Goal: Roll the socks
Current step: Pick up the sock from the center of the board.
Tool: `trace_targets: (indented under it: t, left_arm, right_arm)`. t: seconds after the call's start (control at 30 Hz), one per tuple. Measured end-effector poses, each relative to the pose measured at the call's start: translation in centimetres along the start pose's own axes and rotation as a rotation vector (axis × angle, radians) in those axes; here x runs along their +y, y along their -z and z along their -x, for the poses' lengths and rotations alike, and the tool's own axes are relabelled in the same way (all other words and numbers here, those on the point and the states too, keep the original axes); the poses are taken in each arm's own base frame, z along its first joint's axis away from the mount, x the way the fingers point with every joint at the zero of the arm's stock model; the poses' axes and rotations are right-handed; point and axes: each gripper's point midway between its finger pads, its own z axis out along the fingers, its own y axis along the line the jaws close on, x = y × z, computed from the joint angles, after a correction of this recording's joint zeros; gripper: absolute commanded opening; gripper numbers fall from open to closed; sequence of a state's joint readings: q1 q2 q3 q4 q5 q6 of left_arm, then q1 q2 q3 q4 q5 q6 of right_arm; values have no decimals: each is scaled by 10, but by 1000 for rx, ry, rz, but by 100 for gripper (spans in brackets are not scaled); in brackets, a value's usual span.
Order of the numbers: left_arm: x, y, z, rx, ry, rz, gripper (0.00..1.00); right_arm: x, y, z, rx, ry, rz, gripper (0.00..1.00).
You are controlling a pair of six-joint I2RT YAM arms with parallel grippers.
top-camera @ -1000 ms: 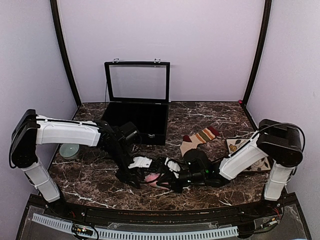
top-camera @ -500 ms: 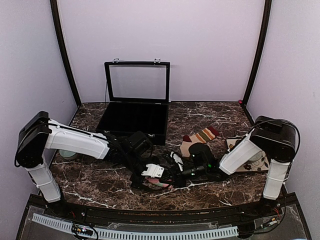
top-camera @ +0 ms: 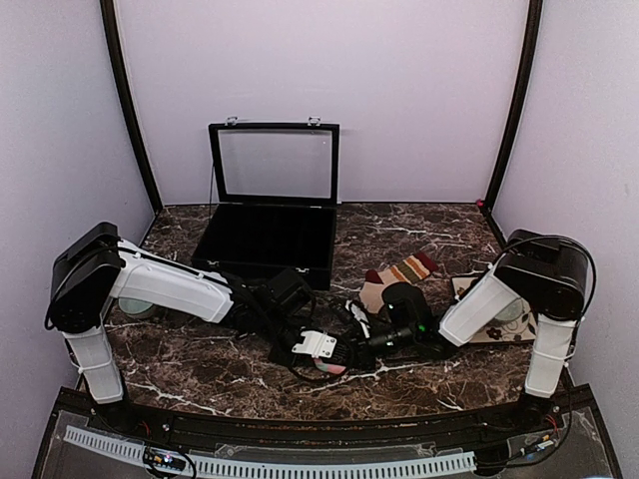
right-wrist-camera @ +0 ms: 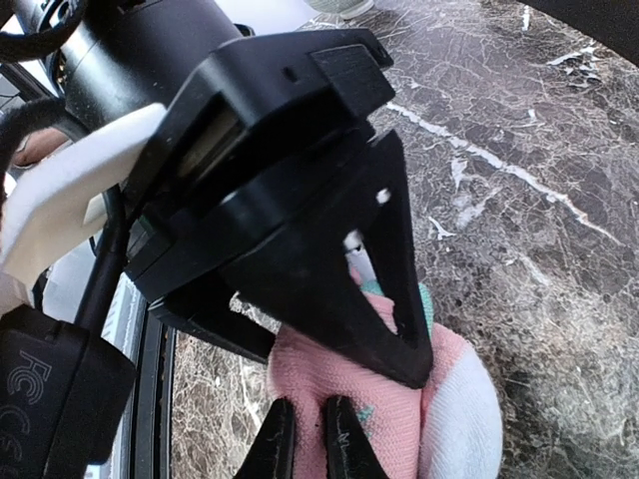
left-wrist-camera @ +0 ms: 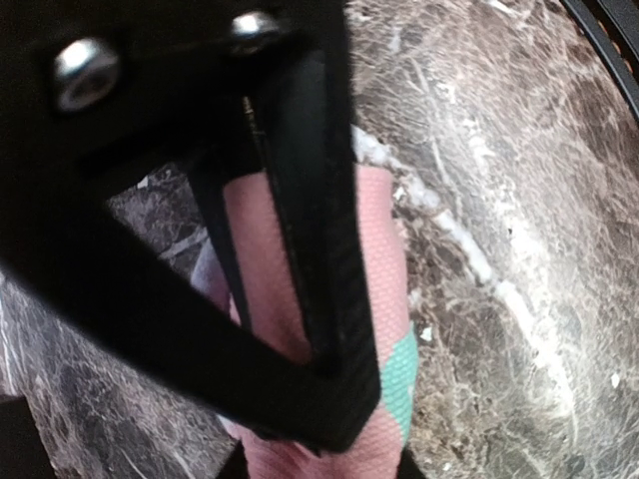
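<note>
Left gripper [top-camera: 321, 348] and right gripper [top-camera: 357, 336] meet nose to nose in the top view. The pink sock [top-camera: 330, 367] is bundled under them at 6 o'clock, and the tan sock [top-camera: 397, 273] lies well apart at 1 o'clock. Left wrist view: fingers [left-wrist-camera: 310, 200] pinch pink fabric, the sock's length running 12 to 6. Right wrist view: nearly closed jaws nip the same sock at 6 o'clock. Both arms are equally near.

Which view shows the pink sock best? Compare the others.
Right wrist: the pink sock shows its pink knit, teal patch and pale toe. Left wrist shows only a partly hidden strip; top external only a sliver.
</note>
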State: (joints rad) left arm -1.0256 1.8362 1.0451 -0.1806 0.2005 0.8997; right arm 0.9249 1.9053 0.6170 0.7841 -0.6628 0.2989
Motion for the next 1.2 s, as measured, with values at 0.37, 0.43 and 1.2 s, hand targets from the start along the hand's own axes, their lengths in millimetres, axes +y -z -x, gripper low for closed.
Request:
trace_targets:
  t: [0.37,0.43,1.2]
  left_arm:
    - [2,-1,11,-15,76,-99,0]
    - [-2,1,15,-35,127,-162,0]
    - [36,158,63,-386,524,-476,0]
  right_arm:
    - [-6,26,2,-35,-8,-123,99]
    - [-16,39,-9,-14,-24,-205,99]
    - [42,161,179,-665,141,-421,99]
